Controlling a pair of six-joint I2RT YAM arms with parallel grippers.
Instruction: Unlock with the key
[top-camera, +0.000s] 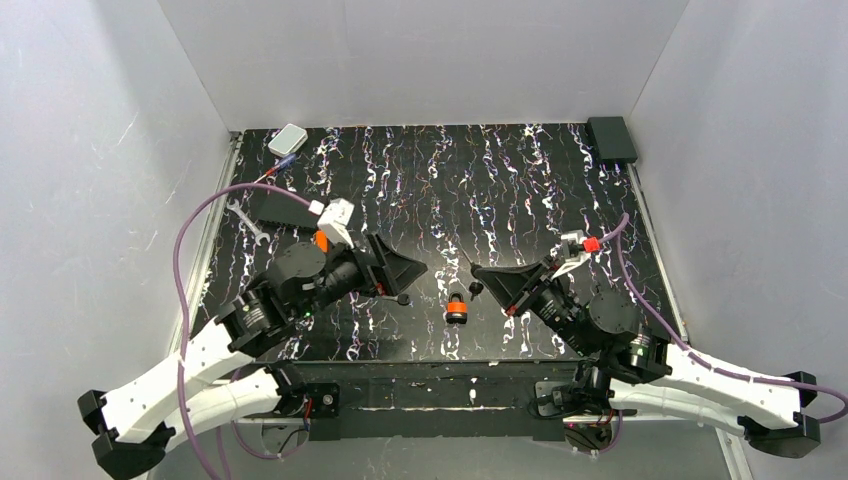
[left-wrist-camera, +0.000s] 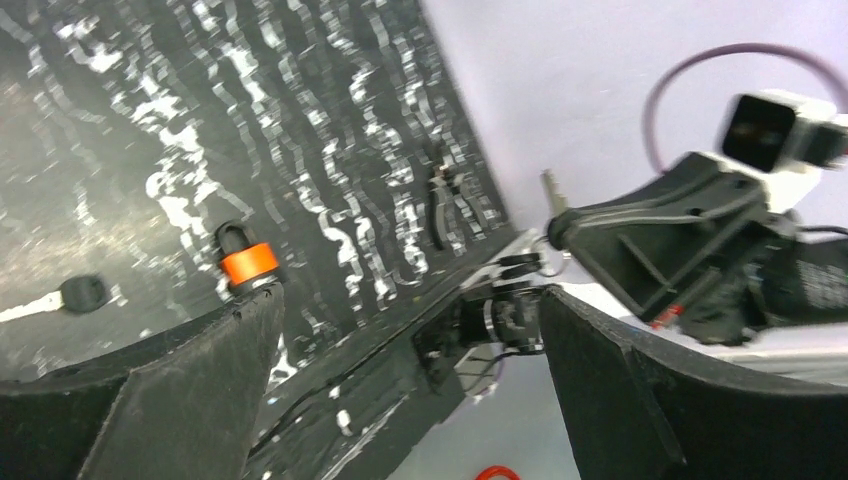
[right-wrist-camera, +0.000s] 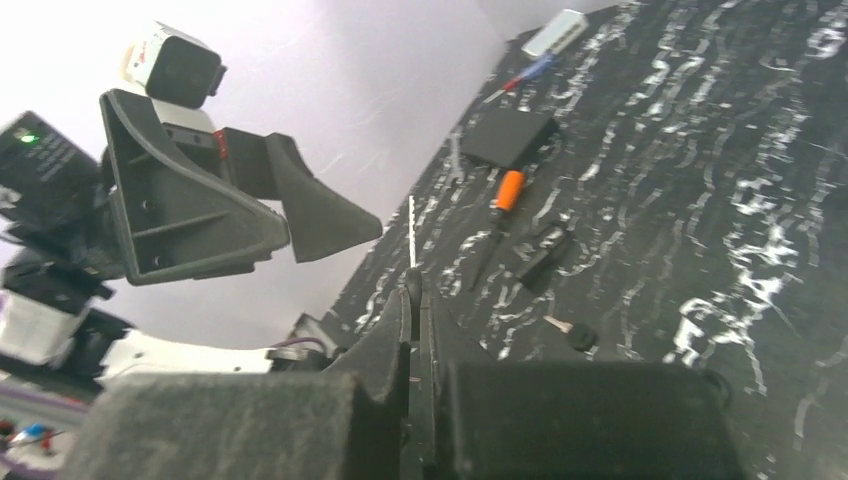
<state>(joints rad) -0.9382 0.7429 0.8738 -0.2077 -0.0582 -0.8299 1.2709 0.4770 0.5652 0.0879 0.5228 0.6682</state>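
The black tabletop streaked with white (top-camera: 520, 190) carries everything you need. Your left gripper (left-wrist-camera: 410, 300) hangs high over its near-left part, claw spread wide with nothing in it, probably so that it is ready to steady a lock.

Your right gripper (right-wrist-camera: 412, 300) faces it from the right. Its claw is pressed closed on the black plastic head of the tiny key (right-wrist-camera: 411, 225). The thin metal blade sticks out past the fingertips, which leaves it free to enter a keyhole.

On the left, near the left arm, lie an orange-handled screwdriver (right-wrist-camera: 505, 192) and a dark blocky object (right-wrist-camera: 545, 250). That object is a flat black box.

Between the two grippers, toward the near edge, stands a stubby orange-and-black padlock (top-camera: 456, 308) with a black loop on top.

Smallest of all, a second black-headed key (top-camera: 403, 298) lies flat on the table just beside the left gripper, touched by neither claw. You likely need the lock held firm before the blade can be lined up.
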